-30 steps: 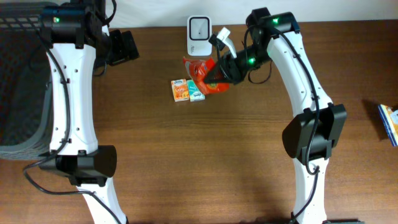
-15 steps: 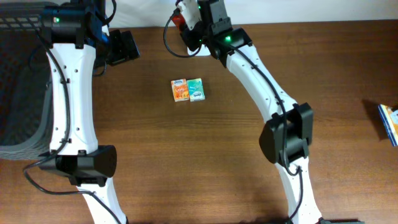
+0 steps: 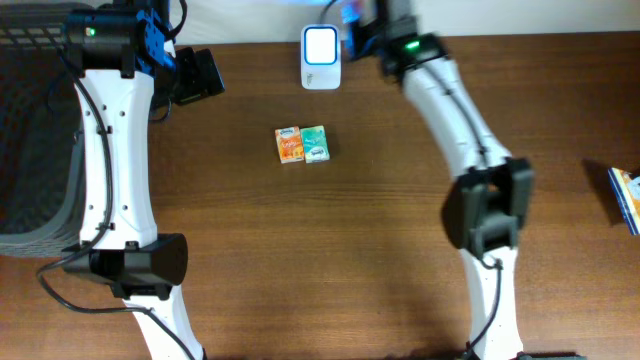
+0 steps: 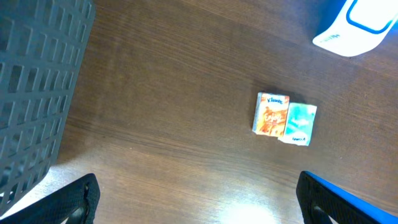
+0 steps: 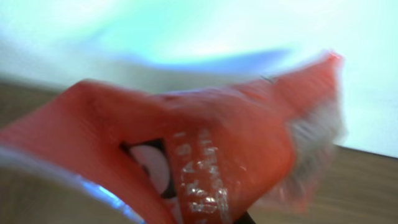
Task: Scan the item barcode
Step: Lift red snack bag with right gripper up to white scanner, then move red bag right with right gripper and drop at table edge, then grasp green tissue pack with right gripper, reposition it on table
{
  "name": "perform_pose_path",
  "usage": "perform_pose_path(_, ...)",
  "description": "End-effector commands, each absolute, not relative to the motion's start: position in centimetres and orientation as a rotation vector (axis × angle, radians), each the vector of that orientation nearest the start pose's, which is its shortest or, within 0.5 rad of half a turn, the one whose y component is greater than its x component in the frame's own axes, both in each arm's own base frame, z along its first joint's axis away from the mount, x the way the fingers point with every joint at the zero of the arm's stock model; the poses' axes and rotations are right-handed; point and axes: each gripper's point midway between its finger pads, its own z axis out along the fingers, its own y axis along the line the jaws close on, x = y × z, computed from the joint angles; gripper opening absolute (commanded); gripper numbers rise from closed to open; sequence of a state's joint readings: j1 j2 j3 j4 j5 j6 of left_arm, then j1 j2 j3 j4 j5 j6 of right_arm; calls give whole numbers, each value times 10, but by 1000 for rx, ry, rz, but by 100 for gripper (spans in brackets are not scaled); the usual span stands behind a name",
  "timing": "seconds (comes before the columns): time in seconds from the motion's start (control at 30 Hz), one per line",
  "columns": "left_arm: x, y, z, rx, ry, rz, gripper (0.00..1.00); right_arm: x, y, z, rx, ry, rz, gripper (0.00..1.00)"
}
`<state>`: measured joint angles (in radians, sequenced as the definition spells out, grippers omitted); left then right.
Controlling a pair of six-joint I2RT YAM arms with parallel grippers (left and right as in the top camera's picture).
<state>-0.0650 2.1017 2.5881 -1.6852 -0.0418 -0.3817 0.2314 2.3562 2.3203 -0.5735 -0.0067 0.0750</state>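
Red pouch (image 5: 205, 162) blurred, filling the right wrist view; long axis left to right, crimped end up toward the right. Pinched in the tightly closed right gripper (image 3: 358, 18), at the far edge of the table (image 3: 380, 250), just right of the white scanner (image 3: 320, 45). Orange box (image 3: 289, 145) and teal box (image 3: 315, 143) touching mid-table, well apart from it. Left gripper (image 3: 196, 74) spread wide, holding nothing, near the grey basket (image 3: 30, 150).

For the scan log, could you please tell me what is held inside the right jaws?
A red packet, blurred; some lettering shows. The part clamped in the grip is covered and cannot be seen.
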Motion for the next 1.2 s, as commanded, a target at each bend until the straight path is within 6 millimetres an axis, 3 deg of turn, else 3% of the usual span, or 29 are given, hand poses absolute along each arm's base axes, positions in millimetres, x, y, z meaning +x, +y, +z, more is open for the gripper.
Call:
perform_pose_path(0.0, 428, -18, 289, -438, 2707, -49, 99, 611, 11, 296, 154, 2123, -55, 4)
perform_pose_path(0.07, 428, -18, 289, -438, 2707, -50, 99, 578, -76, 272, 328, 2262, -219, 4)
perform_pose_path(0.1, 428, -18, 289, -438, 2707, -49, 99, 550, -128, 250, 441, 2361, -286, 4)
perform_pose_path(0.23, 428, -18, 289, -438, 2707, -49, 99, 495, -229, 218, 698, 2466, -373, 4)
perform_pose_path(0.3, 428, -18, 289, -438, 2707, -49, 99, 476, -260, 197, 714, 2526, -380, 4)
perform_pose_path(0.37, 428, -18, 289, -438, 2707, -49, 99, 469, -272, 173, 668, 2577, -332, 4)
perform_pose_path(0.53, 428, -18, 289, -438, 2707, -50, 99, 458, -312, 119, 759, 2538, -365, 9)
perform_pose_path(0.6, 428, -18, 289, -438, 2707, -49, 99, 449, -330, 111, 803, 2517, -443, 8)
perform_pose_path(0.67, 428, -18, 289, -438, 2707, -49, 99, 437, -346, 100, 847, 2504, -481, 37)
perform_pose_path(0.7, 428, -18, 289, -438, 2707, -49, 99, 433, -349, 99, 861, 2505, -482, 59)
perform_pose_path(0.77, 428, -18, 289, -438, 2707, -49, 99, 430, -348, 98, 866, 2517, -470, 93)
perform_pose_path(0.8, 428, -18, 289, -438, 2707, -50, 99, 429, -346, 97, 867, 2529, -467, 99)
perform_pose_path(0.87, 428, -18, 289, -438, 2707, -49, 99, 428, -340, 104, 916, 2520, -440, 99)
perform_pose_path(0.93, 428, -18, 289, -438, 2707, -49, 99, 447, -312, 138, 835, 2483, -321, 99)
perform_pose_path(0.97, 428, -18, 289, -438, 2707, -49, 99, 462, -289, 161, 761, 2452, -214, 99)
perform_pose_path(1.03, 428, -18, 289, -438, 2707, -49, 99, 489, -220, 202, 559, 2393, 103, 93)
perform_pose_path(1.07, 428, -18, 289, -438, 2707, -49, 99, 499, -168, 219, 427, 2371, 336, 93)
perform_pose_path(1.13, 428, -18, 289, -438, 2707, -49, 99, 502, -80, 231, 237, 2373, 701, 93)
perform_pose_path(1.17, 428, -18, 289, -438, 2707, -49, 99, 497, -36, 221, 167, 2440, 792, 94)
